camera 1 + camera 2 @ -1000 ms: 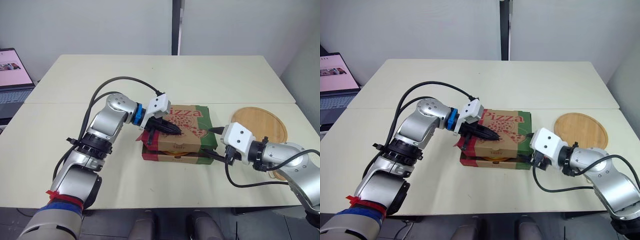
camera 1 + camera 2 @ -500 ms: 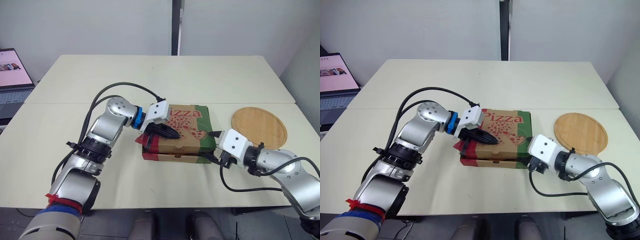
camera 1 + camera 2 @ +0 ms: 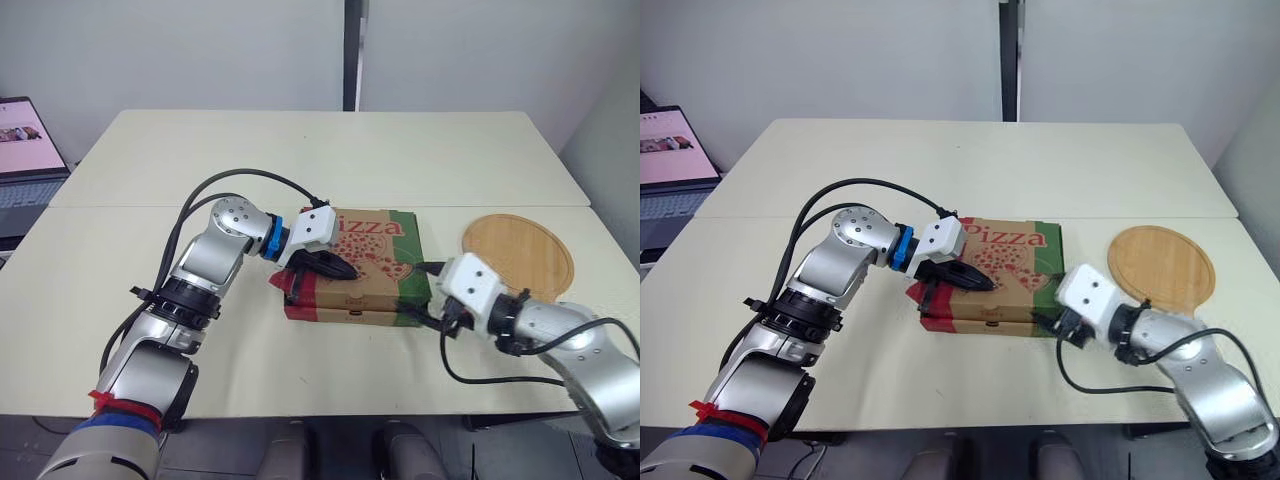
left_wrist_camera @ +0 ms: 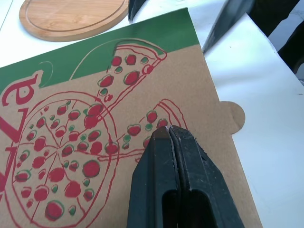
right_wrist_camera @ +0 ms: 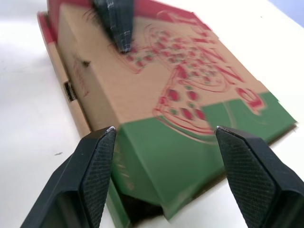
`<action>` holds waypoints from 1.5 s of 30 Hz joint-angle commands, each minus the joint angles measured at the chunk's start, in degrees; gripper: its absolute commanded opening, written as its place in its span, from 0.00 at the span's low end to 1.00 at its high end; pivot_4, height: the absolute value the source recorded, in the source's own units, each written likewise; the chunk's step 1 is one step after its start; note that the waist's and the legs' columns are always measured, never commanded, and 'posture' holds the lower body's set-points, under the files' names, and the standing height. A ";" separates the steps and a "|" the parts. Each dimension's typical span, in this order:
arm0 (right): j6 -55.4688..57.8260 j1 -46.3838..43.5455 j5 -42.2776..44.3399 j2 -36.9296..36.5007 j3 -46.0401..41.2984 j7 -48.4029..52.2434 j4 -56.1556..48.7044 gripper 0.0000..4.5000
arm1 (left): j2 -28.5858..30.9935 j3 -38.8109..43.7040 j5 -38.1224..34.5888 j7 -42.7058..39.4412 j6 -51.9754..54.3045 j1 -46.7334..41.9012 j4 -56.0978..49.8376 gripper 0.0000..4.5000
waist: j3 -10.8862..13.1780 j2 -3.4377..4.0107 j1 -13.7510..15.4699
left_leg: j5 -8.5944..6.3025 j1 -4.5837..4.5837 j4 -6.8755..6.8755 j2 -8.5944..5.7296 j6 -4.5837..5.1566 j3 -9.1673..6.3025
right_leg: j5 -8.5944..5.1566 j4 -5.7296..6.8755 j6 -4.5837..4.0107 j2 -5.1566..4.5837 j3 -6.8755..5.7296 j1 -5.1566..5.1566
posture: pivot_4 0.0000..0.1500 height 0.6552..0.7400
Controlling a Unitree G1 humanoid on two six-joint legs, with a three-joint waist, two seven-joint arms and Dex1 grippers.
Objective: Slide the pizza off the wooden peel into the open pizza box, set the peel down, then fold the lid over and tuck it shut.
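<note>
Two arms bend in over the table [image 3: 300,150]. The left tool [image 4: 167,129], fingers pressed together, leans on the pizza box [image 3: 375,260] lid, now flatter than a second ago. The right tool [image 5: 165,129], fingers apart, has crept to the box's 4 o'clock corner. The peel [image 3: 520,252] lies at its 3 o'clock.

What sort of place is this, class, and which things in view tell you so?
Probably an office or lab room rather than a kitchen: plain cream tables pushed together, bare grey walls behind, and an open laptop off to the left. The pizza box and wooden peel look like props.
</note>
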 commanded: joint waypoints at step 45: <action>-4.00 -10.01 1.18 -0.88 4.93 1.16 6.53 0.01 | 0.80 0.89 0.85 1.88 0.29 1.17 -0.37 0.00 | -0.01 0.01 -0.96 | 0.00 0.04 0.00 0.07 0.00 0.00 | 0.00 0.02 0.00 0.02 0.02 -0.01 | 1.00 1.00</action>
